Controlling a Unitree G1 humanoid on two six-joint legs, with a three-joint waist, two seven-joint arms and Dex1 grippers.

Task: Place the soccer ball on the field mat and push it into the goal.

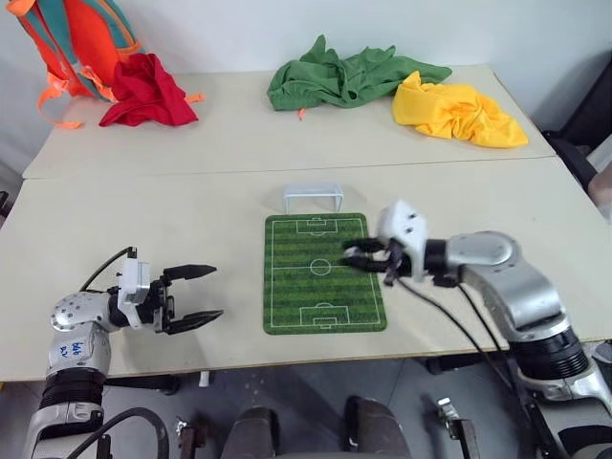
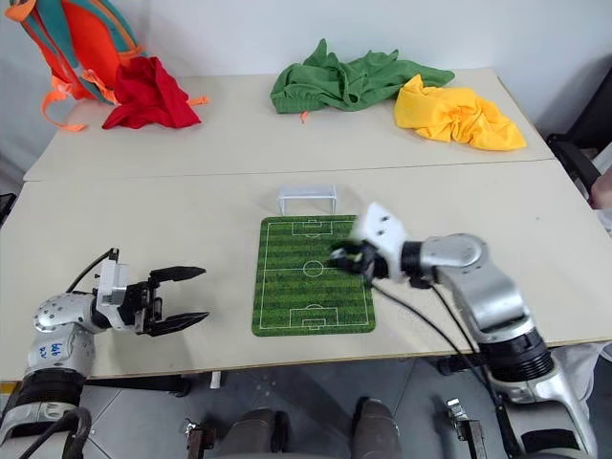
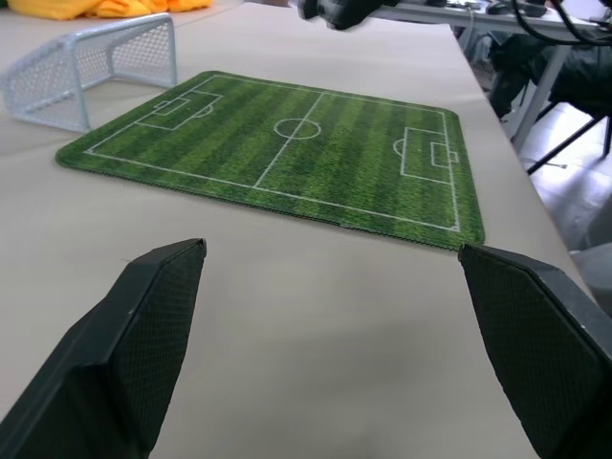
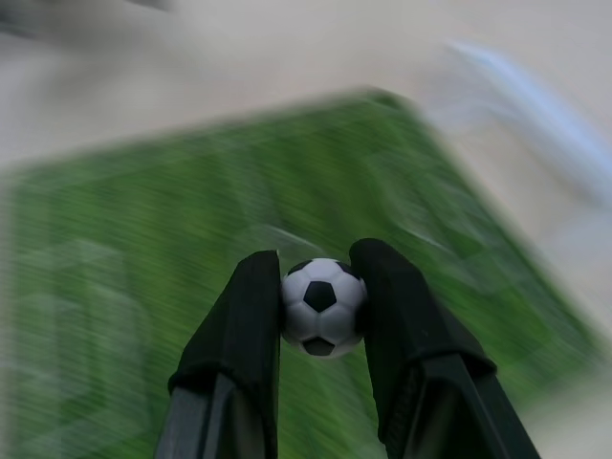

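The soccer ball point(image 4: 322, 306), a tiny white ball with black patches, sits pinched between the two black fingers of my right gripper point(image 1: 357, 254). That gripper hangs just above the right edge of the green field mat point(image 1: 296, 287), near its centre line, pointing left. The white goal point(image 1: 314, 198) stands on the table against the mat's far short edge. My left gripper point(image 1: 215, 293) is open with nothing in it, low over the table to the left of the mat and pointing toward it.
At the back of the table lie a green garment point(image 1: 344, 76), a yellow cloth point(image 1: 459, 113) and a red cloth point(image 1: 145, 92), with an orange backpack point(image 1: 81, 38) in the far left corner. The table's front edge point(image 1: 287, 359) runs just below the mat.
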